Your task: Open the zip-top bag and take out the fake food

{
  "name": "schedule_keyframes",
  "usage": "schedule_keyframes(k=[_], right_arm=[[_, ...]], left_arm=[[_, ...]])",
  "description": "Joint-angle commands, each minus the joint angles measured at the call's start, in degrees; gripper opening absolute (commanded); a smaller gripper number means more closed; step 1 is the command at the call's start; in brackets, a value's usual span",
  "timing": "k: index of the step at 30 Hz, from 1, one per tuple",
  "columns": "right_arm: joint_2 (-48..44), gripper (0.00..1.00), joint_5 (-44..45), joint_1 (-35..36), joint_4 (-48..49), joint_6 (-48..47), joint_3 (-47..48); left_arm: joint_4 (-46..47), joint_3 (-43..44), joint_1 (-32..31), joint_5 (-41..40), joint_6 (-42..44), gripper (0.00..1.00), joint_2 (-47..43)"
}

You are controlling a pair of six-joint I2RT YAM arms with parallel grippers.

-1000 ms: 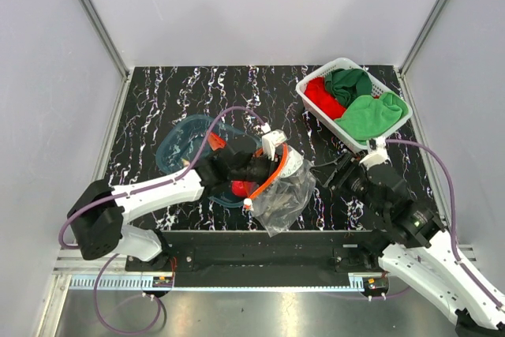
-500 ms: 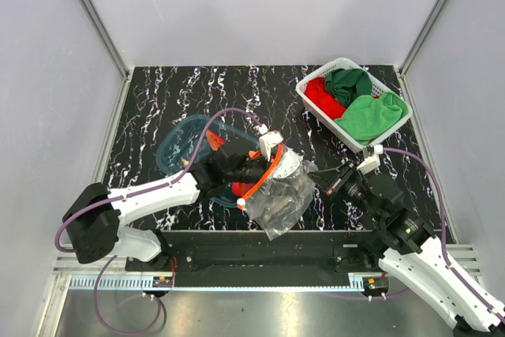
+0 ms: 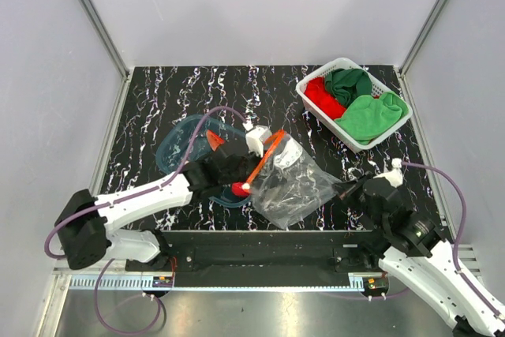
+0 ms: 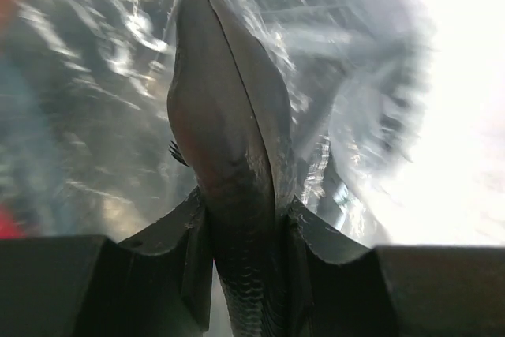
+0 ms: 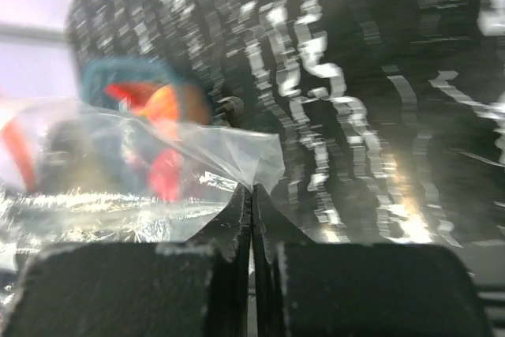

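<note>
The zip-top bag [image 3: 296, 183] hangs stretched between my two grippers, its orange-red zip strip [image 3: 264, 159] slanting along its left edge. My left gripper [image 3: 254, 168] is at that strip, its fingers closed on it amid crinkled film [image 4: 355, 76]; in the left wrist view the left gripper [image 4: 217, 29] fills the middle. My right gripper [image 3: 345, 192] is shut on the bag's right corner [image 5: 260, 159], with the tips of the right gripper [image 5: 252, 189] pinching the film. A red fruit [image 3: 237, 189] shows at the strip's lower end, blurred red [image 5: 166, 173] behind the film. An orange piece [image 3: 215, 141] lies in the tub.
A translucent blue tub [image 3: 175, 149] sits under the left arm at the table's left centre. A white basket [image 3: 341, 61] with red and green cloths stands at the back right. The table's front edge runs just below the bag.
My right gripper went from open to shut on the bag's corner and drew back to the right. The bag pulled out flat between the grippers. My left gripper shifted slightly left with the strip.
</note>
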Motion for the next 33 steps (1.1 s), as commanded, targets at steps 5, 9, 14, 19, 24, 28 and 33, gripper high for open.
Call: schedule_keyframes(k=[5,9,14,19,24,28,33], right_arm=[[-2.69,0.0,12.84,0.0,-12.93,3.42,2.23],[-4.27,0.08,10.73,0.0,-10.13,-0.17,1.97],[0.38,0.6,2.74,0.0,-3.97,-12.38,8.18],[8.46,1.0,-4.37,-0.09,-2.38,-23.82,19.44],[17.17,1.0,-14.31,0.0,-0.46,-26.73,27.54],[18.93,1.0,-15.47,0.0,2.36,-26.82,26.49],[19.72,1.0,-16.26,0.0,4.04,-26.55,26.23]], left_arm=[[-5.18,8.0,0.77,-11.77,3.27,0.0,-3.12],[-4.93,10.29,0.69,-11.41,3.02,0.0,-0.84],[-5.8,11.78,-2.29,-22.79,0.57,0.0,0.13],[-7.82,15.73,-9.5,-34.68,1.6,0.0,4.35],[-8.79,19.25,-15.56,-45.33,3.45,0.0,9.0],[-8.79,21.36,-18.03,-46.48,3.98,0.0,11.64],[-10.99,24.61,-20.49,-49.03,5.65,0.0,15.42]])
